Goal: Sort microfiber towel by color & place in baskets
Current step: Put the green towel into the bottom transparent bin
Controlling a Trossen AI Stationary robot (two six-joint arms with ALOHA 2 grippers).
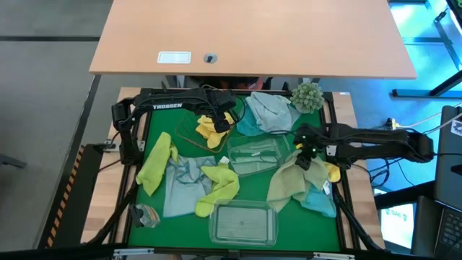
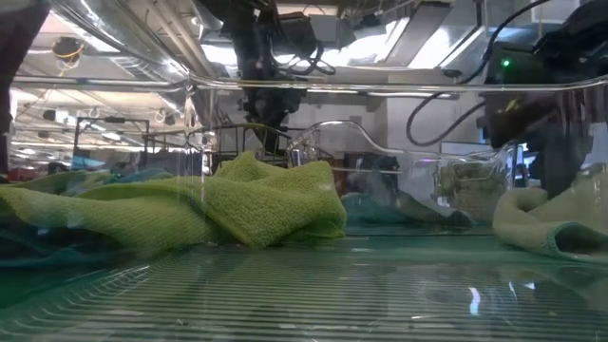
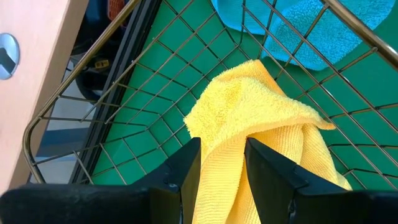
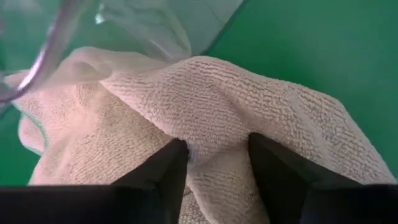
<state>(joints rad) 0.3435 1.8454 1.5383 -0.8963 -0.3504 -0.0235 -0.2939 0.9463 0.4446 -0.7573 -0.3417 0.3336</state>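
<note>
Over the wire basket (image 3: pixel 93 93) at the far left of the green mat (image 1: pixel 195 217), the left gripper (image 3: pixel 222 163) is part open above a yellow towel (image 3: pixel 261 118), with nothing pinched between its two fingers; the towel is draped inside the wire frame. The left arm (image 1: pixel 173 101) is stretched along the table's far edge, its wrist bent down over the basket. Near the mat's right side, the right gripper (image 4: pixel 217 163) is pressed down onto a pale olive towel (image 4: pixel 249 106), a ridge of cloth being caught between its fingers; whether the grip is complete cannot be told. The right arm (image 1: pixel 382 141) is reached in from the right edge, low and nearly level.

Three baskets are counted: the wire one and two clear tubs, one (image 1: pixel 254 155) at the mat's middle, just beside the right gripper, and one (image 1: pixel 243 224) at the near edge. Some nine towels are seen, though overlaps make the count uncertain: two yellow, the second (image 1: pixel 333 172) partly hidden under the right wrist; three lime or olive, including one (image 1: pixel 155 162) at the left and one (image 1: pixel 220 184) in the middle; and about four blue or grey-blue, among them one (image 1: pixel 271 112) at the far side, one (image 1: pixel 180 184) left of centre and one (image 1: pixel 317 198) under the olive cloth. A fuzzy ball plant (image 1: pixel 307 96) is set at the far right corner. A wooden desk (image 1: pixel 253 36) is placed beyond the mat.
</note>
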